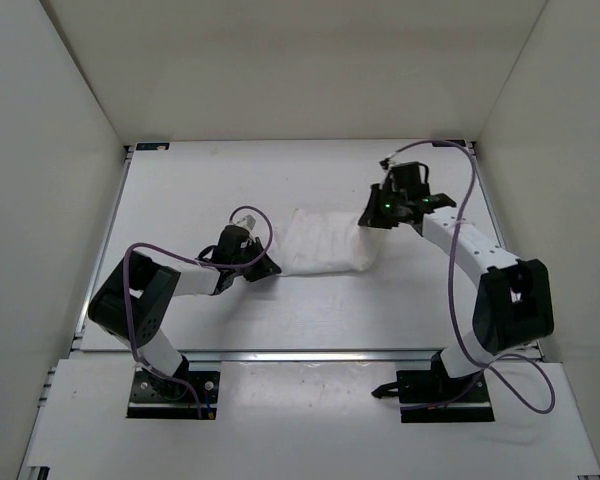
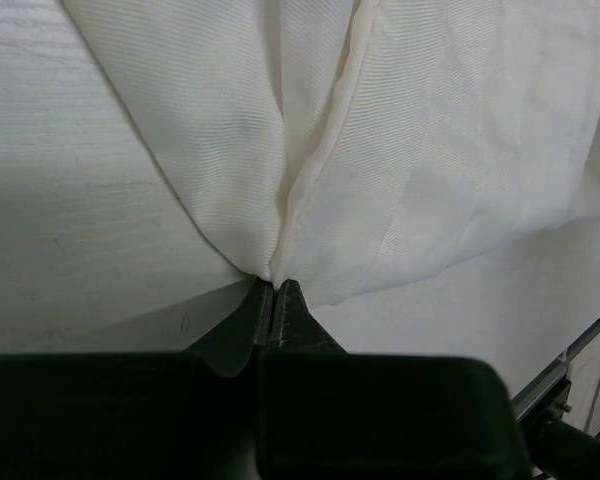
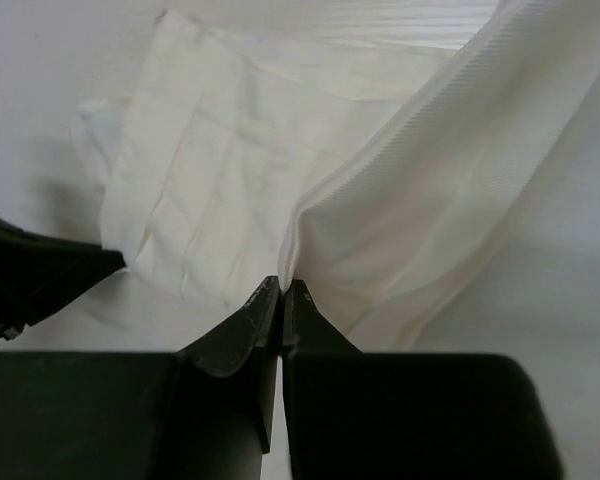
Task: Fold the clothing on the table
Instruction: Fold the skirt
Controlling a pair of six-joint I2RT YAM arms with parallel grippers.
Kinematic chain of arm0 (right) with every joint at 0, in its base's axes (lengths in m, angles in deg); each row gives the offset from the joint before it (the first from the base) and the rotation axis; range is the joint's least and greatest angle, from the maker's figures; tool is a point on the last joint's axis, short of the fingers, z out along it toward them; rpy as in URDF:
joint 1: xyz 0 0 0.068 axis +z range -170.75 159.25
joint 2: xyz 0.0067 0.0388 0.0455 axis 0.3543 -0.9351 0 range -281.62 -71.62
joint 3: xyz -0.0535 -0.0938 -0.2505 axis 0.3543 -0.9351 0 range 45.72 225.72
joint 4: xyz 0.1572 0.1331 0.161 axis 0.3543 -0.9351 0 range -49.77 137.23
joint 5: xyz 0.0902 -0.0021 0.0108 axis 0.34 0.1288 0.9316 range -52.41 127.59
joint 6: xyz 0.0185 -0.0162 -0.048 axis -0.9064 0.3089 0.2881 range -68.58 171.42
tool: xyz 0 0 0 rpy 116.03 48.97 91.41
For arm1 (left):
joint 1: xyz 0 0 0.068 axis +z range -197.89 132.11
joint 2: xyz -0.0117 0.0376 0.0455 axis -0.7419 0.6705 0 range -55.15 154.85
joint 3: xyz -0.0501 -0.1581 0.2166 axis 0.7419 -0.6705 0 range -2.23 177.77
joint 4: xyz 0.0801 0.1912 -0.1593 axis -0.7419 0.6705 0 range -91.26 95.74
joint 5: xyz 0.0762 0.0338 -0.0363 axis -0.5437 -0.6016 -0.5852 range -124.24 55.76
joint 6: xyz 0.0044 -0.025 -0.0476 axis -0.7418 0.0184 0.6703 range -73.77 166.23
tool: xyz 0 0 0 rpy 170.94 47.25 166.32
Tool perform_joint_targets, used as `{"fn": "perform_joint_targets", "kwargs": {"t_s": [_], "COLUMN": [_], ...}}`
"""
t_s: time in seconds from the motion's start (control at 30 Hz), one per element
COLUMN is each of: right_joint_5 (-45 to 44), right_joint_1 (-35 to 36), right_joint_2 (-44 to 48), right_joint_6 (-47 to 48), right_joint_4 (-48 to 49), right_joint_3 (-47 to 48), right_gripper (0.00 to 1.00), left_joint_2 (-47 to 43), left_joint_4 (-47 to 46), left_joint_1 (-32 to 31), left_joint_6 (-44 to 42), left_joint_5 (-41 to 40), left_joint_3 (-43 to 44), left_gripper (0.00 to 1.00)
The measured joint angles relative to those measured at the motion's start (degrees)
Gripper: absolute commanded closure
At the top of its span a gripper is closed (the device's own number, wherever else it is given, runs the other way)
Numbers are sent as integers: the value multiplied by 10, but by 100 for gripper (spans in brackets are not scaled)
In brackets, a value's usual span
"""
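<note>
The clothing (image 1: 325, 243) is a white ribbed garment lying rumpled in the middle of the table (image 1: 310, 310). My left gripper (image 1: 264, 266) sits at its near-left end, shut on a pinched edge of the clothing (image 2: 310, 150); the left gripper (image 2: 276, 284) has its tips together with fabric gathered between them. At the far-right end my right gripper (image 1: 374, 211) is shut on another edge. In the right wrist view the right gripper (image 3: 282, 284) pinches a raised fold of the clothing (image 3: 420, 220), lifted a little off the table.
White upright walls (image 1: 40, 150) enclose the table on three sides. A metal rail (image 1: 310, 353) runs along the near edge, with both arm bases (image 1: 175, 392) on its near side. The left arm's tip (image 3: 30, 275) shows at the left of the right wrist view.
</note>
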Motion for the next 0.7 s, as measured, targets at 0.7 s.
{"fn": "perform_joint_targets", "kwargs": {"t_s": [0.7], "right_joint_5": [33], "right_joint_1": [245], "right_joint_2": [-248], "right_joint_6": [-32], "right_joint_4": [19], "right_joint_3": [166], "right_gripper": [100], "left_joint_2": [10], "left_joint_4": [-37], "left_joint_1": [26], "left_joint_6": [-3], "left_joint_5": [5], "left_joint_3": [-7], "left_gripper": [100]}}
